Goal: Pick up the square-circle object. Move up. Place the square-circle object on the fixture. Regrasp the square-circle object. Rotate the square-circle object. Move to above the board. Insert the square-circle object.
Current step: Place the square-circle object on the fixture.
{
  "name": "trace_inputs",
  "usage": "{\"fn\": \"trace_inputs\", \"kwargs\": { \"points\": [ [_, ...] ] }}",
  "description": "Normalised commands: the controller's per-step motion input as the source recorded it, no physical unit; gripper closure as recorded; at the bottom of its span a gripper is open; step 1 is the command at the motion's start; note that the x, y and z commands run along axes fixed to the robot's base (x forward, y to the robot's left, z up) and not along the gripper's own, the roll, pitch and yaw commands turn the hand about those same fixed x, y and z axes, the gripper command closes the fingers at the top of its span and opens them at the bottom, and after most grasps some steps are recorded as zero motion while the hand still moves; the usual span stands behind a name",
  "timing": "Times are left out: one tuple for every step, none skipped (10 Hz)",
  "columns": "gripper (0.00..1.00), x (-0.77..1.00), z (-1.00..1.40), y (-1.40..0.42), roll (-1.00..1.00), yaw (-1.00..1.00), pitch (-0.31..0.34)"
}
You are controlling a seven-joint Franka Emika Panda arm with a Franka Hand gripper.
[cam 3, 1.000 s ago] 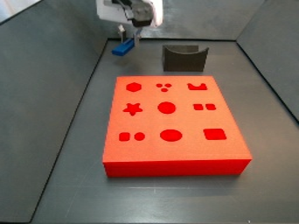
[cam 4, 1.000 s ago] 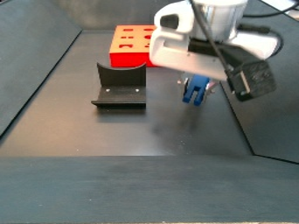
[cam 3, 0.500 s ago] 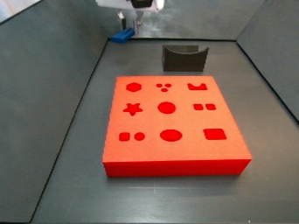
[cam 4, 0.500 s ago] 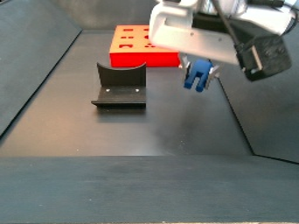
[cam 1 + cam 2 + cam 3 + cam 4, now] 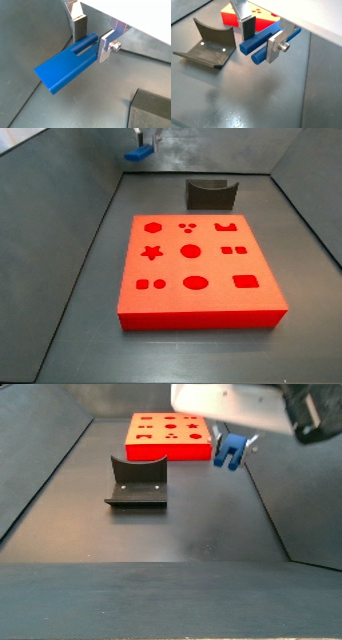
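My gripper (image 5: pixel 91 36) (image 5: pixel 261 37) is shut on the blue square-circle object (image 5: pixel 67 67) (image 5: pixel 259 41), high above the floor. The silver fingers (image 5: pixel 79 25) clamp it near one end, and its two prongs (image 5: pixel 246 48) stick out past them. In a side view the object (image 5: pixel 138 153) hangs at the picture's top, beyond the board's far left corner; most of the arm is out of frame. In a side view the object (image 5: pixel 230 450) hangs beside the red board (image 5: pixel 168 436), to the right of the dark fixture (image 5: pixel 136 480). The board (image 5: pixel 198 269) lies flat with its shaped holes up.
The fixture (image 5: pixel 211 194) (image 5: pixel 208 44) stands on the dark floor just beyond the board's far edge. Grey walls enclose the workspace on all sides (image 5: pixel 67 198).
The gripper has risen steadily with the blue object in it, climbing toward the top of both side views. Board and fixture have not moved.
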Motion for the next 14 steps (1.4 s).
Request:
{"fn": "trace_inputs", "kwargs": {
  "points": [
    [1.00, -0.03, 0.87, 0.00, 0.09, 0.01, 0.081],
    [1.00, -0.02, 0.73, 0.01, 0.08, 0.01, 0.079],
    [1.00, -0.01, 0.55, 0.01, 0.07, 0.01, 0.080],
    [1.00, 0.00, 0.40, 0.01, 0.07, 0.01, 0.089],
    [1.00, 0.00, 0.21, 0.01, 0.08, 0.01, 0.105],
    [1.00, 1.00, -0.10, -0.54, 0.05, 1.00, 0.230],
    [1.00, 1.00, -0.13, -0.52, 0.05, 1.00, 0.245],
    [1.00, 1.00, -0.11, -0.47, 0.05, 1.00, 0.261],
    [1.00, 1.00, -0.09, -0.39, 0.05, 0.88, 0.293],
    [1.00, 1.00, -0.08, -0.36, 0.04, 0.64, 0.276],
    [1.00, 1.00, -0.07, -0.32, 0.03, 0.41, 0.235],
    [1.00, 1.00, -0.06, -0.27, 0.03, 0.22, 0.197],
    [1.00, 1.00, -0.05, -0.24, 0.02, 0.14, 0.172],
    [1.00, 1.00, -0.04, -0.21, 0.01, 0.09, 0.163]
  ]
}}
